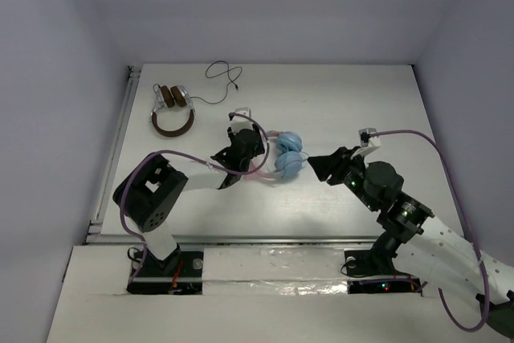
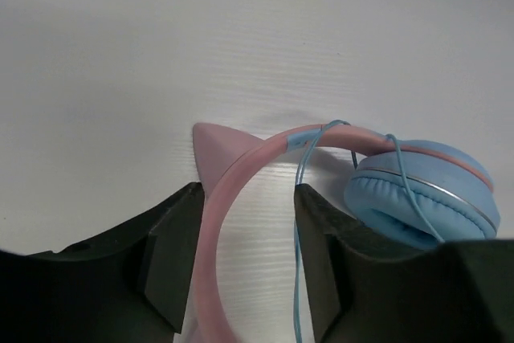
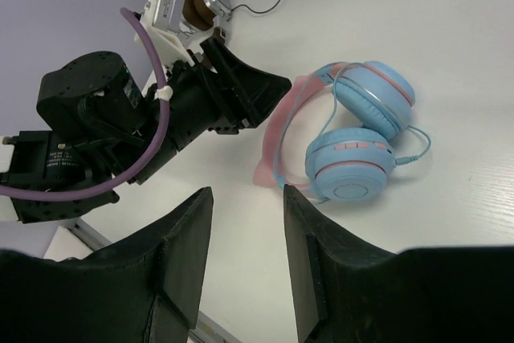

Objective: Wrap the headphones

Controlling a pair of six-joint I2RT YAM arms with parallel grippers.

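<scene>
Left arm point(image 1: 161, 206): bulky black joint housings, white links, left purple cable point(image 1: 128, 198) looping base to wrist, tied with a white strap point(image 3: 165, 94), white camera block point(image 1: 243, 112) at the wrist. Right arm point(image 1: 381, 182): same black and white build, right purple cable point(image 1: 438, 146) in a wide arc, green LED point(image 1: 353, 183), red base lights point(image 1: 387, 287). Left gripper point(image 2: 241, 238) and right gripper point(image 3: 245, 230): matte black wedge fingers, flat inner faces

Pink cat-ear headphones point(image 1: 286, 158) lie flat, light-blue cups side by side.
</scene>
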